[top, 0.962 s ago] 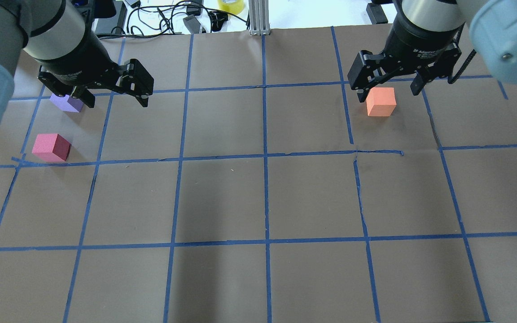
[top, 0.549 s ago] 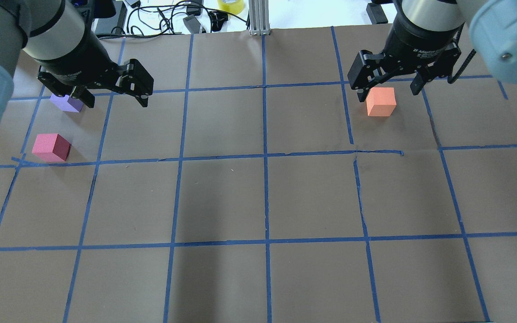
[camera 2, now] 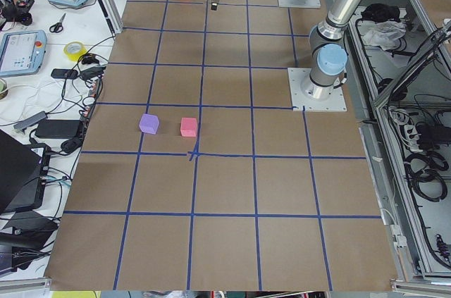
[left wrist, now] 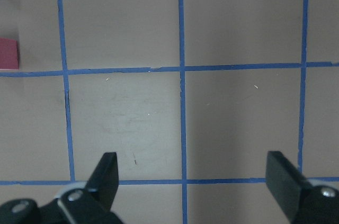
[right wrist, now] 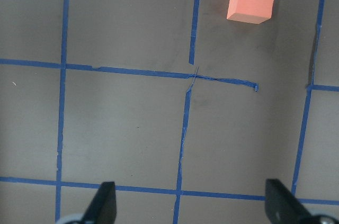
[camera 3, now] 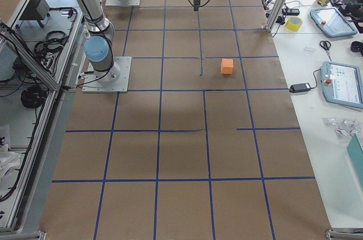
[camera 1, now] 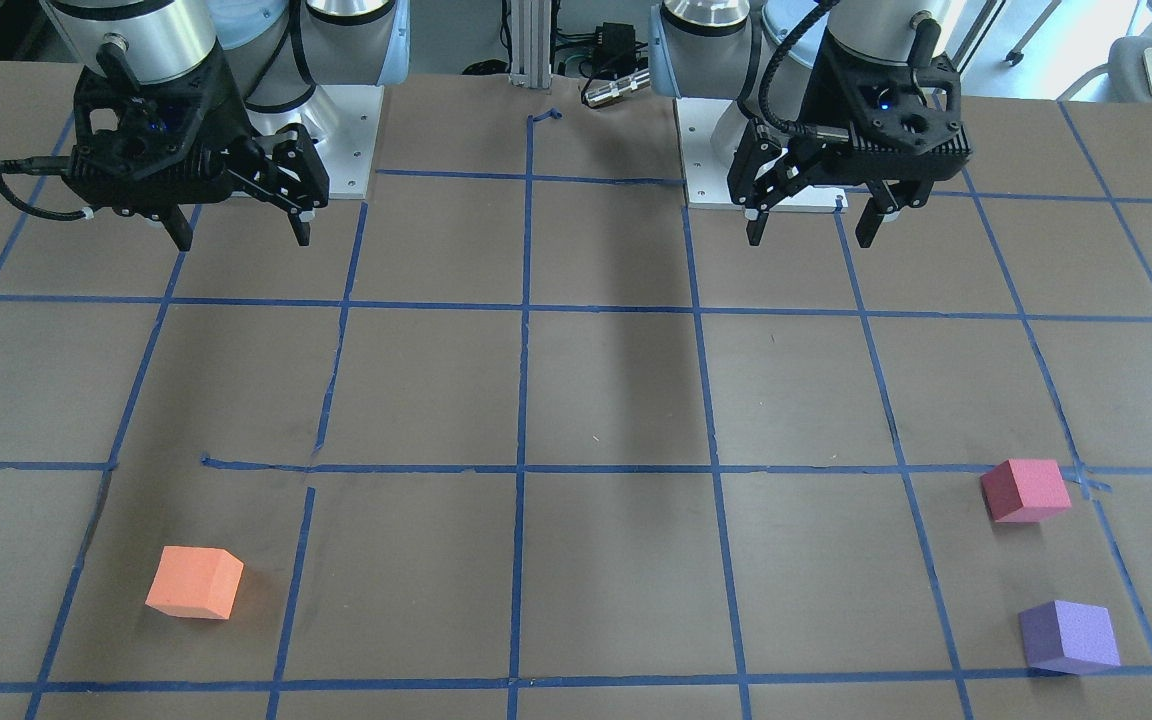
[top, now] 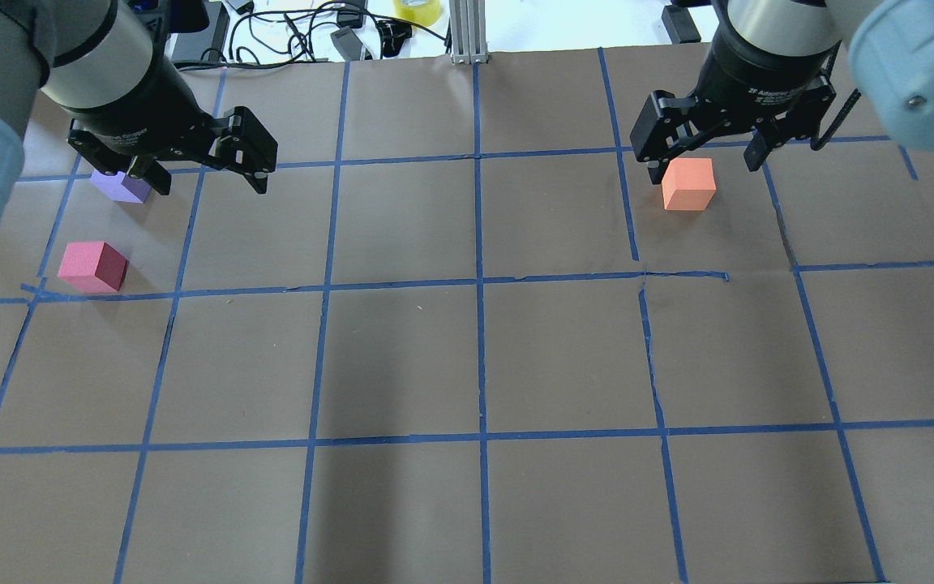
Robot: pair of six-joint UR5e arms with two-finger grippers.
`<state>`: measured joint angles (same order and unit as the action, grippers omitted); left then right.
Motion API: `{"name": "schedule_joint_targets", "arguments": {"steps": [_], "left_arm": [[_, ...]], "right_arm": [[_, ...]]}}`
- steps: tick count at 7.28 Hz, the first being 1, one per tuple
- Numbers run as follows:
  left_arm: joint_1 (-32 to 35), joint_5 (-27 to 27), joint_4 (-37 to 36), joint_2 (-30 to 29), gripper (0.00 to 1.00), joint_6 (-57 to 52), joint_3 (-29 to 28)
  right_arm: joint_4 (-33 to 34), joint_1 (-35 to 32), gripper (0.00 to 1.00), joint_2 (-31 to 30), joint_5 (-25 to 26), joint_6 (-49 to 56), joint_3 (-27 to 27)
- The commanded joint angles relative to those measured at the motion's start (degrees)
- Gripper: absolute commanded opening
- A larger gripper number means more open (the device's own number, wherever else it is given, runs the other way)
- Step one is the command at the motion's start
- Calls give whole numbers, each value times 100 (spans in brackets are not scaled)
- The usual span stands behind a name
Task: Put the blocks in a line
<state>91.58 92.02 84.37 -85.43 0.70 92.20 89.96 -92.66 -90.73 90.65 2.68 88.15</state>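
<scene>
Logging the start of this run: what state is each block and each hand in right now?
orange block: flat on the table, free, alone on the robot's right side.
purple block: flat on the table, free.
pinkish-red block: flat on the table, near the purple block, not touching.
left hand: open, empty, above the table.
right hand: open, empty, above the table.

orange block (top: 688, 184) is showing plain orange | pink block (top: 92, 266) is showing pinkish-red, one face darker | purple block (camera 1: 1069, 636) is showing violet | table (top: 402, 357) is showing brown, blue tape (top: 481, 357) gridding it | left gripper (camera 1: 809, 239) and right gripper (camera 1: 242, 240) are showing black
</scene>
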Motion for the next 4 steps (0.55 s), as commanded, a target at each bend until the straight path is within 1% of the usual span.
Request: {"name": "schedule_joint_targets", "arguments": {"steps": [1,3,4], "left_arm": [[0,0,0,0,100,0,0],[0,0,0,0,100,0,0],[0,0,9,0,100,0,9]], "right_arm": [[30,-7,100,11,31,-13,0],[57,2,100,12,75,-4,0],[66,-7,100,20,275,-13,-9]]}}
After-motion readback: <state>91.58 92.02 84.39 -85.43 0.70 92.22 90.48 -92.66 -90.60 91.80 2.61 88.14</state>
